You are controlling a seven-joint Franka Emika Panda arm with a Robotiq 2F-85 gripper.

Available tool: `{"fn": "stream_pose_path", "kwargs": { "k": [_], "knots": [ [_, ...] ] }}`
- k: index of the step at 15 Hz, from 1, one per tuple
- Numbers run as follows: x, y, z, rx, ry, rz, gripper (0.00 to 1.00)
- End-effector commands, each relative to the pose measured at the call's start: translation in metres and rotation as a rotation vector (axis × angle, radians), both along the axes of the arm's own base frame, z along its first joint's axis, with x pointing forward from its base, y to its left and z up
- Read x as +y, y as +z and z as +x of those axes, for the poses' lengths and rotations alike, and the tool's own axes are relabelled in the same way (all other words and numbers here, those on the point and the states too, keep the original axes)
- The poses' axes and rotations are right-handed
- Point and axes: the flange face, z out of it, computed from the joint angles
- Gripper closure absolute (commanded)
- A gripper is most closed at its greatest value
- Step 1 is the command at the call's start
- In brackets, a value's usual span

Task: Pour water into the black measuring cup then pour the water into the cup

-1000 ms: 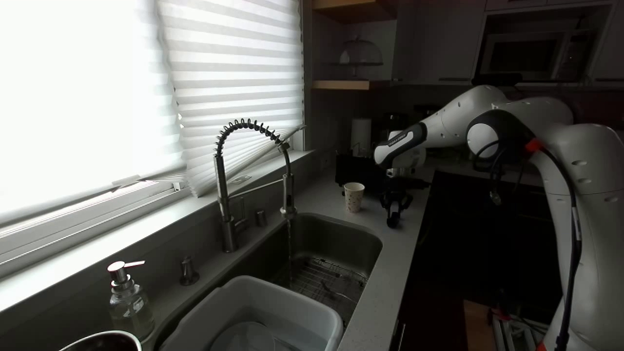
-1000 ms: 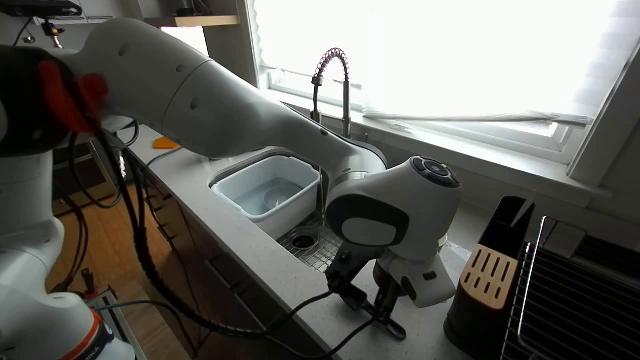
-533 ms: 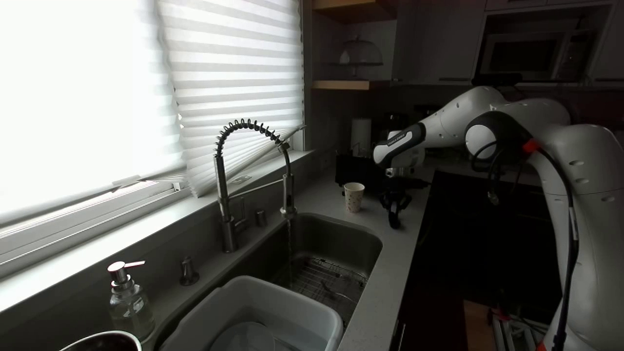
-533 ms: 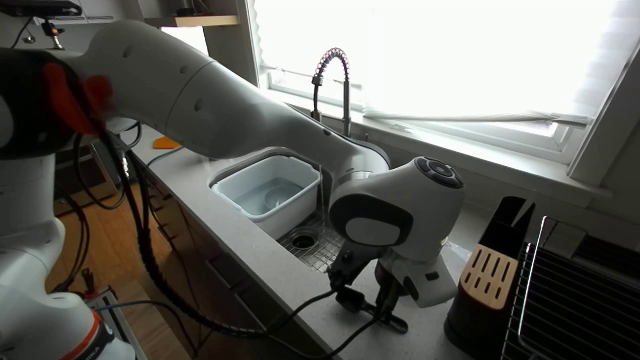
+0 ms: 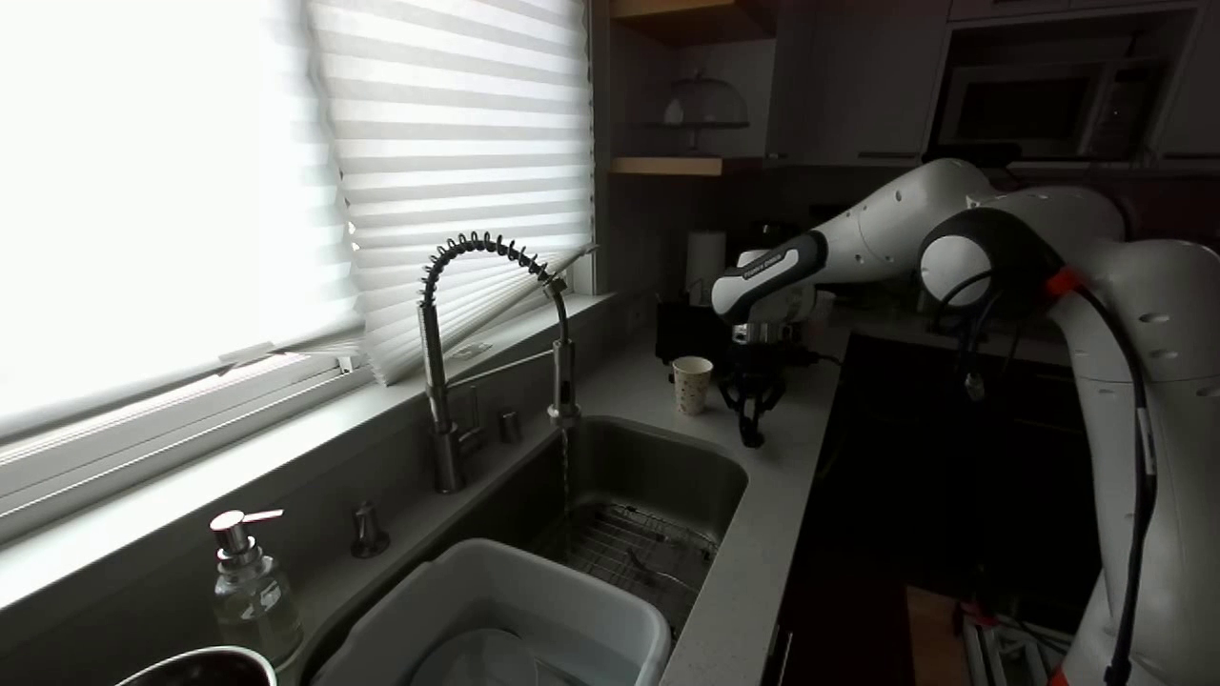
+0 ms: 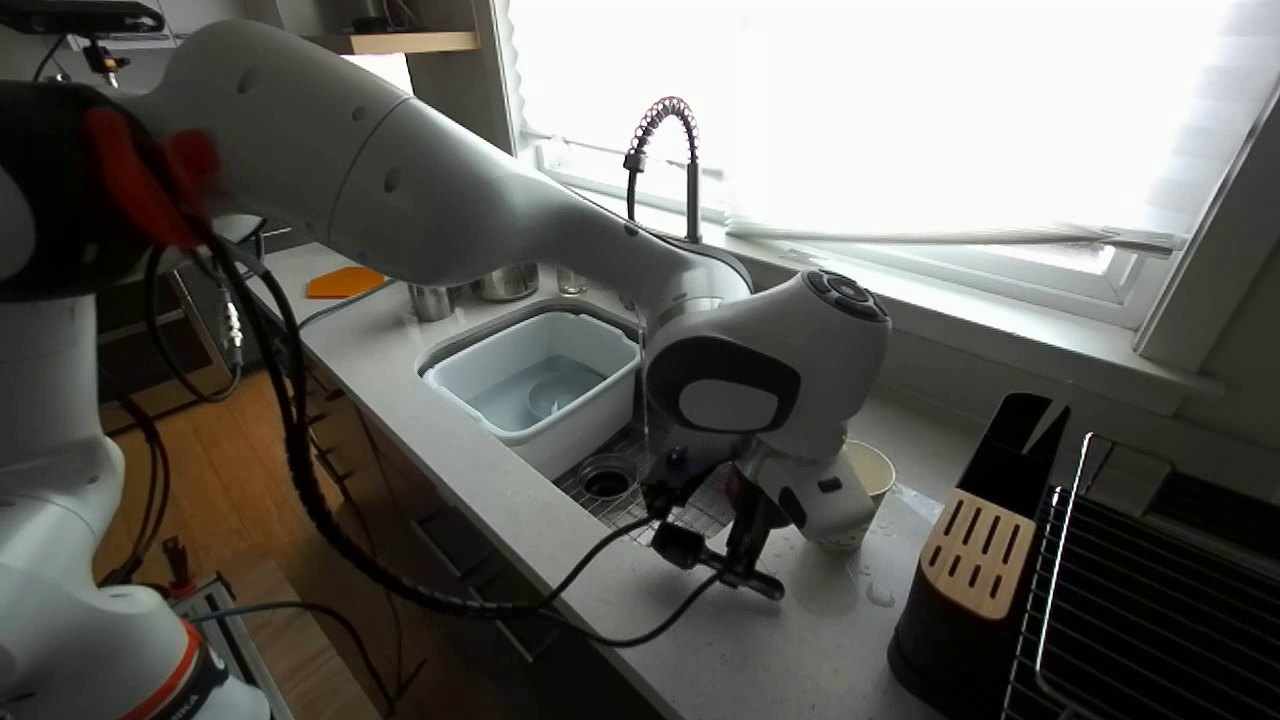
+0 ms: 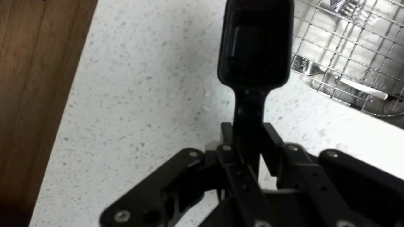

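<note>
In the wrist view the black measuring cup [image 7: 255, 47] points away from me, its square bowl facing up; the inside is too dark to read. My gripper [image 7: 249, 135] is shut on its handle [image 7: 249, 107], one finger on either side. In both exterior views the gripper [image 5: 748, 405] and the measuring cup [image 6: 680, 545] appear a little above the counter, beside the sink. The cup [image 5: 692, 389], pale with small specks, stands upright on the counter near the gripper; in an exterior view the wrist partly covers this cup [image 6: 872, 468]. Water [image 5: 566, 467] runs from the tap.
The coiled tap [image 5: 562, 391] reaches over the sink [image 5: 667, 457], which has a wire rack. A white basin [image 6: 540, 430] with water fills part of the sink. A black knife block [image 6: 975, 560] and a wire dish rack [image 6: 1150, 590] stand beyond the cup. A soap bottle [image 5: 255, 600] stands nearer the window.
The gripper, with the measuring cup in it, has moved up and toward the sink. More of the pale cup shows behind the wrist. The water runs as before.
</note>
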Motion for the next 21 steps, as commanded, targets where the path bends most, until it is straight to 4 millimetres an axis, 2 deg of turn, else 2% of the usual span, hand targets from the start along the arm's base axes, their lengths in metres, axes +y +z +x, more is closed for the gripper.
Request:
{"fn": "stream_pose_path", "kwargs": {
  "k": [1, 2, 3, 6, 19, 20, 21],
  "knots": [
    [0.043, 0.015, 0.015, -0.048, -0.004, 0.006, 0.94],
    [0.054, 0.02, 0.021, -0.064, -0.004, 0.003, 0.94],
    [0.034, 0.015, 0.023, -0.027, 0.018, -0.005, 0.74],
    [0.053, 0.022, 0.031, -0.041, 0.023, -0.007, 0.74],
    [0.051, 0.02, 0.026, -0.042, 0.015, -0.008, 0.74],
    [0.055, 0.021, 0.035, -0.05, 0.026, -0.015, 0.94],
    [0.062, 0.023, 0.044, -0.061, 0.045, -0.021, 0.94]
  ]
}}
